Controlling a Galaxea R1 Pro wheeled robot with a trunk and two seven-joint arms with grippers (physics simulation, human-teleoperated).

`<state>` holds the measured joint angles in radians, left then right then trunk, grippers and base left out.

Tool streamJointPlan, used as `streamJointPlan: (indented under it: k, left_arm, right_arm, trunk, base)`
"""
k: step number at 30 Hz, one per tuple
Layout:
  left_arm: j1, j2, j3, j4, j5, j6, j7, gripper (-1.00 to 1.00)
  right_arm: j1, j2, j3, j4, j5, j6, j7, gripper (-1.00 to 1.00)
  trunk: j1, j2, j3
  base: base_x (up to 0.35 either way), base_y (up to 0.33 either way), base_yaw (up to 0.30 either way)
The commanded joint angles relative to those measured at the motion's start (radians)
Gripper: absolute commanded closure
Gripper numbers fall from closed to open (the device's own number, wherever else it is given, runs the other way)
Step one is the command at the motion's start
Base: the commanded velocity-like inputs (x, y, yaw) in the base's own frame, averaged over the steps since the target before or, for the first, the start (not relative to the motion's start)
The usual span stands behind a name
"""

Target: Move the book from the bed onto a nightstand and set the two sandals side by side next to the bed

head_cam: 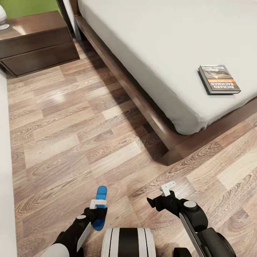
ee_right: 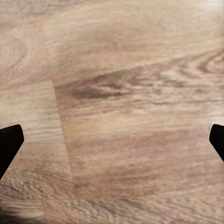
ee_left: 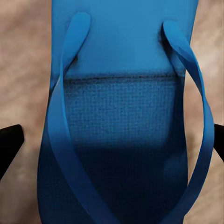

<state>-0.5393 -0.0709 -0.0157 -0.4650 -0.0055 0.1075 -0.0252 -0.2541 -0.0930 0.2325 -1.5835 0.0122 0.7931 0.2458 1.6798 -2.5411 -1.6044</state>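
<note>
The wood-plank floor (head_cam: 71, 142) of the bedroom runs light brown from the robot's base up to the bed (head_cam: 157, 53), a low platform with a dark brown frame and a pale grey mattress that takes the upper right of the head view. The frame's near corner juts out onto the floor ahead of the right arm. A dark brown nightstand (head_cam: 35, 46) with two drawer fronts stands on the floor by the bed's head end, across a narrow gap from the frame; the white base of a lamp (head_cam: 3, 18) shows at its far left edge.

The book (head_cam: 218, 79) lies flat on the mattress near its foot-end edge, orange band and white lettering up.

The left gripper (head_cam: 95, 210) hovers low over one blue sandal (head_cam: 100, 207) (ee_left: 123, 121), its fingers spread wide with the sole and both thin straps between the dark fingertips (ee_left: 9, 144); whether they touch it cannot be told. The right gripper (head_cam: 159, 198) is spread wide over bare floor, holding nothing.
</note>
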Motion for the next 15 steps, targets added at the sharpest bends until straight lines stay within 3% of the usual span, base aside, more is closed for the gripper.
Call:
streamJointPlan:
  k: [1,11,12,15]
  left_arm:
    - [0.0,0.0,-0.001,-0.002,-0.001,0.006,-0.002,-1.0]
    - [-0.003,-0.001,0.0,-0.003,-0.001,0.007,-0.002,-1.0]
    - [-0.003,-0.001,0.0,-0.003,-0.001,0.007,-0.002,1.0]
    - [-0.003,0.0,0.0,-0.003,-0.001,0.007,-0.002,1.0]
  right_arm:
    - [-0.001,-0.001,0.001,-0.001,0.002,0.005,0.003,-1.0]
    - [-0.001,-0.001,0.002,-0.001,0.002,0.005,0.003,-1.0]
    - [-0.001,-0.001,0.002,-0.001,0.002,0.005,0.003,-1.0]
    - [-0.001,-0.001,0.002,-0.001,0.002,0.005,0.003,-1.0]
  trunk:
    - [0.0,0.0,-0.001]
    - [0.0,0.0,-0.001]
    - [0.0,0.0,-0.001]
    - [0.0,0.0,-0.001]
  base:
    - [0.0,0.0,0.0]
    - [0.0,0.0,0.0]
    - [0.0,0.0,0.0]
    - [0.0,0.0,0.0]
